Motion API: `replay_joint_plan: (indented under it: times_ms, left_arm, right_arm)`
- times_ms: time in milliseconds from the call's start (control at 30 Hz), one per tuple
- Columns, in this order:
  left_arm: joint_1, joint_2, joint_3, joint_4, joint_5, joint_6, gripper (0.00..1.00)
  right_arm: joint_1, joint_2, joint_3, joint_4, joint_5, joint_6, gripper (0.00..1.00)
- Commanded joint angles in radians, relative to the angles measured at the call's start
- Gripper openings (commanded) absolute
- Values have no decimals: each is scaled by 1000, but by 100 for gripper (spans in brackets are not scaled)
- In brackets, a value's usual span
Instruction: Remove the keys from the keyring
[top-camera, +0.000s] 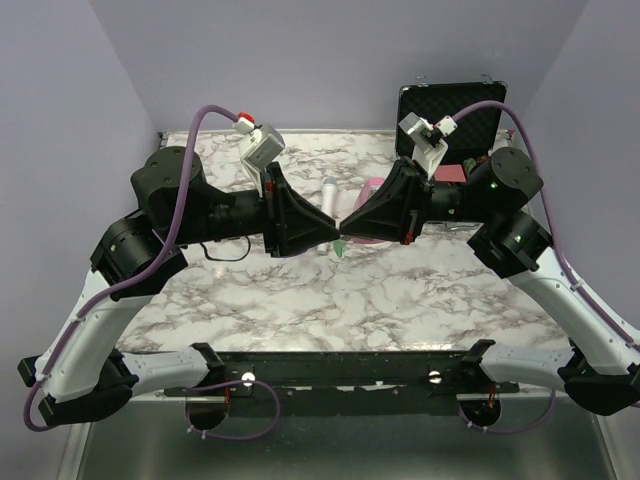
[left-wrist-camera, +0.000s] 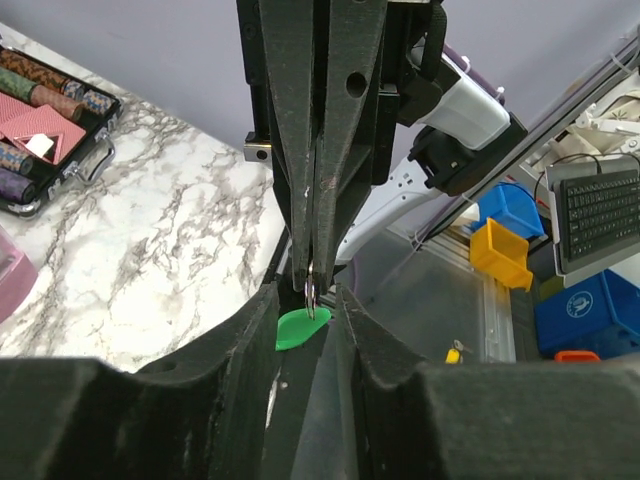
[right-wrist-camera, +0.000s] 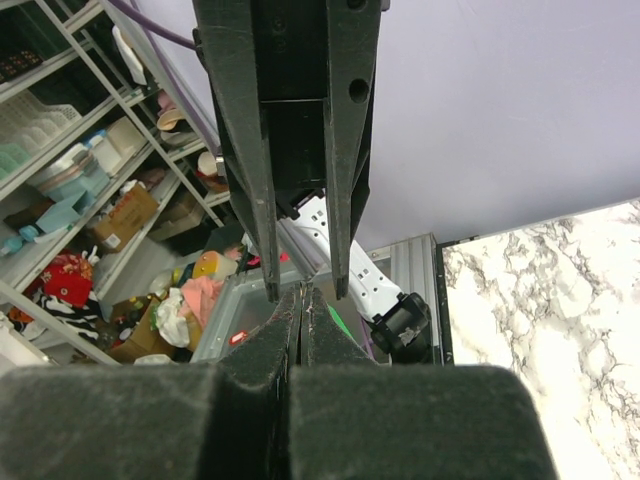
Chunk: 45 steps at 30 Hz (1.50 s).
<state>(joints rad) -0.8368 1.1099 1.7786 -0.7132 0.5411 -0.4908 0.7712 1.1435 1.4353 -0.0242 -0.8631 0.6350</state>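
Note:
Both grippers meet tip to tip above the middle of the marble table (top-camera: 300, 290). My right gripper (left-wrist-camera: 312, 280) comes in from above in the left wrist view, shut on the thin grey keyring (left-wrist-camera: 312, 293). The green key (left-wrist-camera: 300, 327) hangs from that ring; it also shows as a green speck (top-camera: 340, 250) in the top view. My left gripper (left-wrist-camera: 305, 302) stands open, its jaws straddling the key head and the right fingertips. In the right wrist view, my right gripper (right-wrist-camera: 303, 292) is pressed shut, and a sliver of the key (right-wrist-camera: 338, 322) shows beside it.
An open black case (top-camera: 450, 115) with poker chips (left-wrist-camera: 45, 95) stands at the back right. A white microphone (top-camera: 328, 195) and a pink object (top-camera: 370, 188) lie behind the grippers. Blue and yellow bins (left-wrist-camera: 500, 245) sit off the table.

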Motion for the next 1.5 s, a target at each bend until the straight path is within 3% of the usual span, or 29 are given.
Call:
replay_joint_plan:
  times_ms: [0, 167, 333, 667, 1167, 1467]
  left_arm:
    - [7, -13, -22, 8, 34, -12, 33]
    - [7, -10, -33, 17, 36, -20, 12]
    - [7, -9, -34, 26, 36, -26, 0]
    - [5, -56, -110, 133, -19, -84, 0]
    - [-18, -191, -264, 297, -291, -189, 0]
    - [-79, -211, -340, 409, -381, -200, 0]
  right_arm:
    - [5, -1, 22, 14, -36, 11, 1]
    - [5, -1, 13, 53, -42, 22, 1]
    - [5, 1, 14, 59, -59, 31, 1]
    - [4, -7, -15, 135, -34, 72, 1]
    - [5, -4, -159, 610, 85, 356, 1]
    - [5, 25, -174, 719, 102, 419, 1]
